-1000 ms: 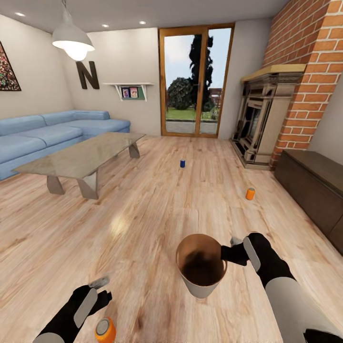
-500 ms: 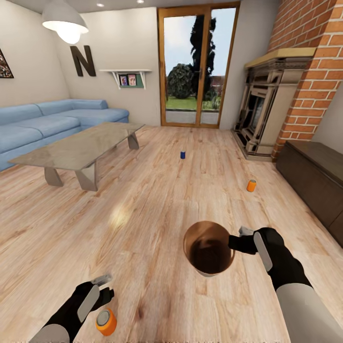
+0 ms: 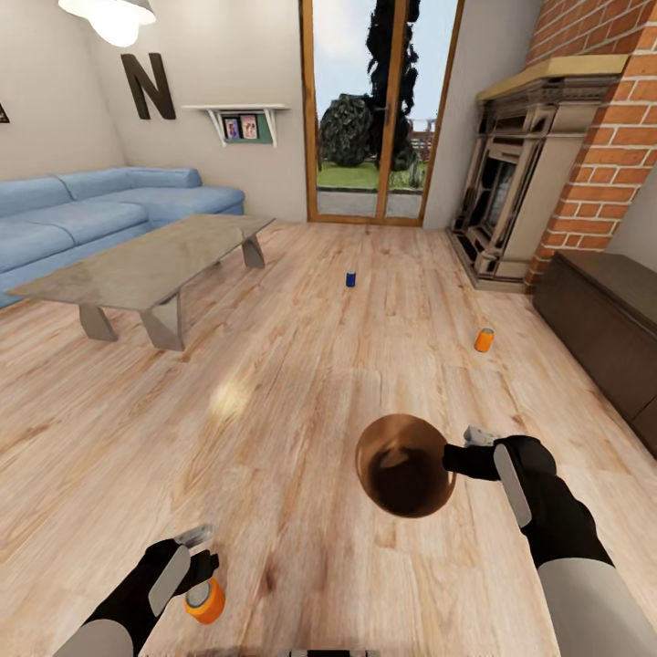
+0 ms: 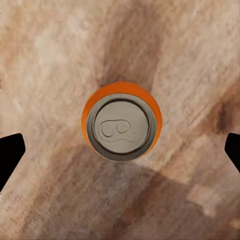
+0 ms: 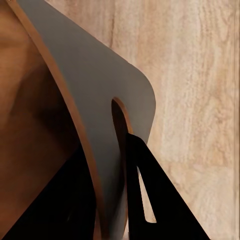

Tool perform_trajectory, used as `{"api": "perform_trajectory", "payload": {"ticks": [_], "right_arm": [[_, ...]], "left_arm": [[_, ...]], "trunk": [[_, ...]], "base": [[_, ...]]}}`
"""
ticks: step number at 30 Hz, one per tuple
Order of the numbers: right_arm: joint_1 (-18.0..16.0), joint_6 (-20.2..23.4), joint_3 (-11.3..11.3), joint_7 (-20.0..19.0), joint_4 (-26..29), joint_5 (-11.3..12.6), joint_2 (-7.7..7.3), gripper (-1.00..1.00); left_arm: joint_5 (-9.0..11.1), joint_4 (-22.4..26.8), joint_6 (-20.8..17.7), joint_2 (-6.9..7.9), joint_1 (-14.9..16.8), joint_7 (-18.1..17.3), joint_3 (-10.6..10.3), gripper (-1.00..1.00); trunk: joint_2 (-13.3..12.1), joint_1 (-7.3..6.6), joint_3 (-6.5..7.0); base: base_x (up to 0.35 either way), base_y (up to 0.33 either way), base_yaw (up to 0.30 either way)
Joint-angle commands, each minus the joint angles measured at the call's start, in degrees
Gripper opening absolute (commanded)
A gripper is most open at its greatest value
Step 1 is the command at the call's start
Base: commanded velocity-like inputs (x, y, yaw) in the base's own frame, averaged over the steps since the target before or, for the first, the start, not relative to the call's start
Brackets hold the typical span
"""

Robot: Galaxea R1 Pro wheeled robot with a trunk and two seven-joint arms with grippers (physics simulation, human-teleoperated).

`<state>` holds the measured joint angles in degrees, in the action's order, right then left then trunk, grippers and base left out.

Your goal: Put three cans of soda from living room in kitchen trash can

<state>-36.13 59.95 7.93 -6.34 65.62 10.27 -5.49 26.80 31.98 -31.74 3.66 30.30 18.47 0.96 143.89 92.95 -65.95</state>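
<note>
Right pincer (image 3: 467,449) grips the round tapered grey bin's (image 3: 404,465) brown-lined rim; left pincer (image 4: 120,152) gapes wide over an upright orange metal can (image 4: 121,120) on the wood-plank floor (image 3: 301,383).

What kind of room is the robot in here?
Most likely a living room: a long blue sofa beside a low coffee table, a brick fireplace on the far right, and a wood plank floor leading to a glazed garden door.

My arms are pale grey sleeves ending in black wrists with grey side panels; the left gripper (image 3: 195,547) and right gripper (image 3: 464,449) have small grey-tipped fingers.
</note>
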Motion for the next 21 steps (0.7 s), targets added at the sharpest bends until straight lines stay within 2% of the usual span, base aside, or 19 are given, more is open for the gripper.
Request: {"api": "perform_trajectory", "payload": {"ticks": [1, 4, 11, 15, 21], "right_arm": [[0.1, 0.0, -0.1, -0.3, 0.4, 1.9, -0.01, -1.00], [0.3, 0.0, -0.2, -0.3, 1.8, 1.9, -0.05, -1.00], [2.3, 0.0, -0.4, -0.3, 9.1, 1.9, -0.21, -1.00], [2.9, 0.0, -0.4, -0.3, 10.6, 2.0, -0.22, -1.00], [3.1, 0.0, -0.4, -0.3, 11.0, 2.0, -0.22, -1.00]], "left_arm": [[0.0, 0.0, 0.0, 0.09, 0.0, 0.0, 0.0, 1.00], [0.0, 0.0, 0.0, 0.22, 0.6, 0.0, 0.0, 1.00], [0.0, -0.8, 0.7, 0.23, 2.0, -0.2, 0.0, 1.00], [-0.1, -0.9, 1.1, 0.35, 2.4, -1.2, -0.1, 1.00], [-2.4, -1.0, 1.6, 0.20, 3.0, -2.0, 0.0, 1.00]], "trunk": [[0.0, 0.02, -0.22], [0.1, 0.09, -0.89], [0.2, 0.27, -2.44], [0.2, 0.38, -3.32], [0.3, 0.53, -4.65]], "base": [[0.000, 0.000, 0.000], [0.000, 0.000, 0.000], [0.000, 0.000, 0.000], [0.000, 0.000, 0.000], [0.000, 0.000, 0.000]]}}
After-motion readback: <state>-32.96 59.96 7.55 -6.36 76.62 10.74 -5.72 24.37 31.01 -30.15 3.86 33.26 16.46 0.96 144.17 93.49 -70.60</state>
